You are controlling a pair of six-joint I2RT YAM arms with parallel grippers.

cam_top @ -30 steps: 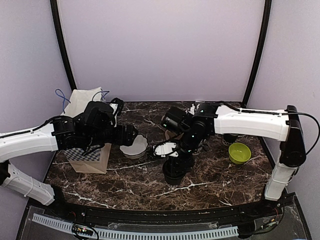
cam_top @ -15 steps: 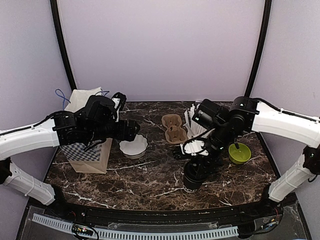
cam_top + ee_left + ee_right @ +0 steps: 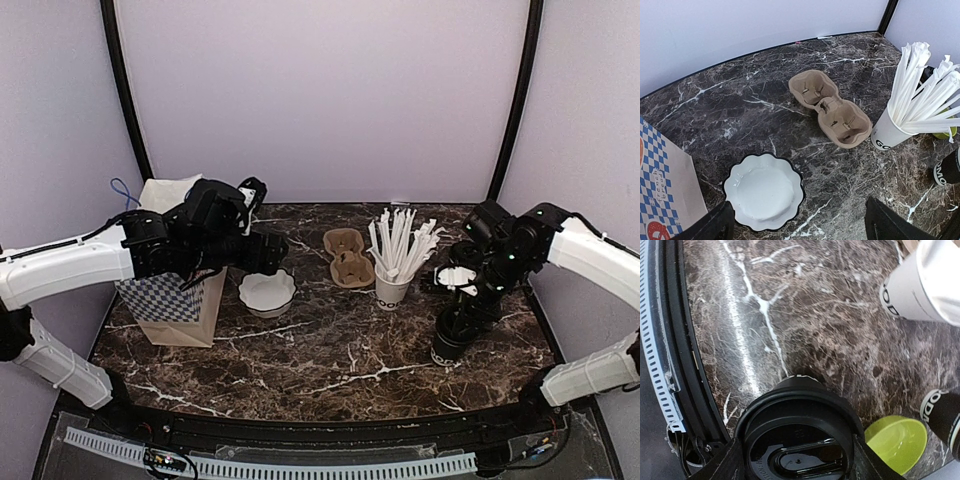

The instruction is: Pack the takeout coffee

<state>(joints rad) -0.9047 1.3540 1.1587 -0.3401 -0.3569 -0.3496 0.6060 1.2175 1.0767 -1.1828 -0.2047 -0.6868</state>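
Right wrist: right hand (image 3: 797, 462) clamps lidded cup (image 3: 796, 432), seemingly near table (image 3: 805, 320) edge; left hand (image 3: 800, 227) wide.

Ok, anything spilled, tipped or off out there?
Nothing stands out. The lidded cup between the right fingers is upright, lid on; the carrier, straw cup and white dish sit level; no spill on the table.

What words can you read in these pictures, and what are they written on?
"GO", cut off: white cup of straws.
"OD", cut off: second black cup.
"french bre...", tiny, unsure: checked paper bag.
Raised lettering on the lidded black cup's lid: too small to read.
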